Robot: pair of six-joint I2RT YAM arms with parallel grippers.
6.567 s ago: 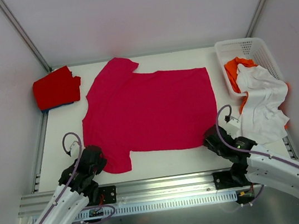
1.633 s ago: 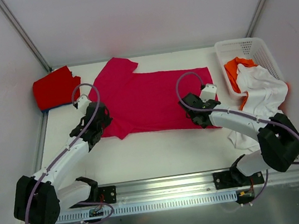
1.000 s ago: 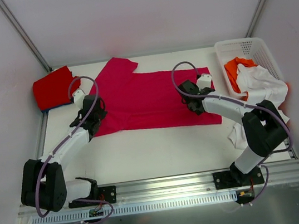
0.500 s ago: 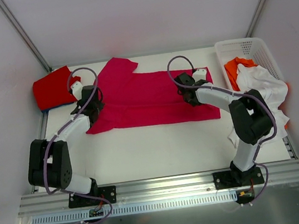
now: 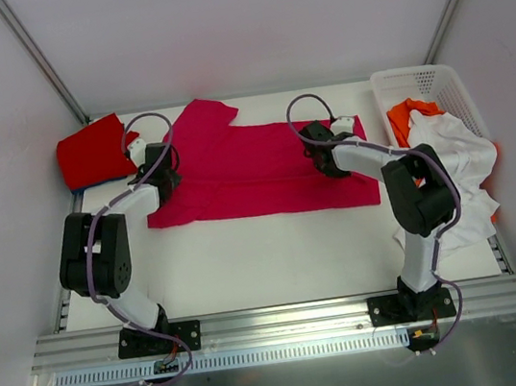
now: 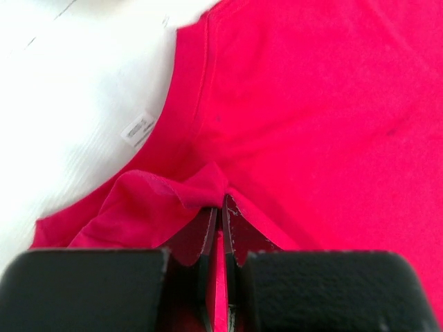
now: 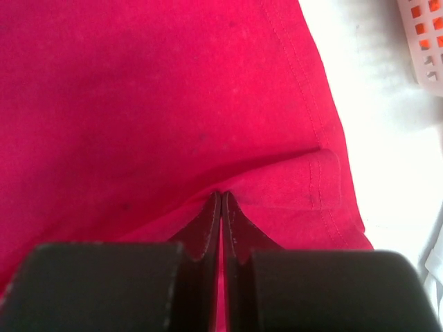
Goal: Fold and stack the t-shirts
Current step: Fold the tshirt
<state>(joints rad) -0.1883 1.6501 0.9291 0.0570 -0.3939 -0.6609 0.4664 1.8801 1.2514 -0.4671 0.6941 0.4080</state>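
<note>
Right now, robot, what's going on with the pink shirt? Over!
Left gripper shut on pink shirt. Right gripper shut on it too. Shirt partly folded on table. Nothing blocking; red shirt off to the side.

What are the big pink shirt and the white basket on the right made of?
The crimson-pink t-shirt looks like soft knit cloth, probably cotton, with a matte finish: it creases, and stitched hems show in the wrist views. The white basket looks like rigid moulded plastic, smooth, with a regular lattice of holes.
</note>
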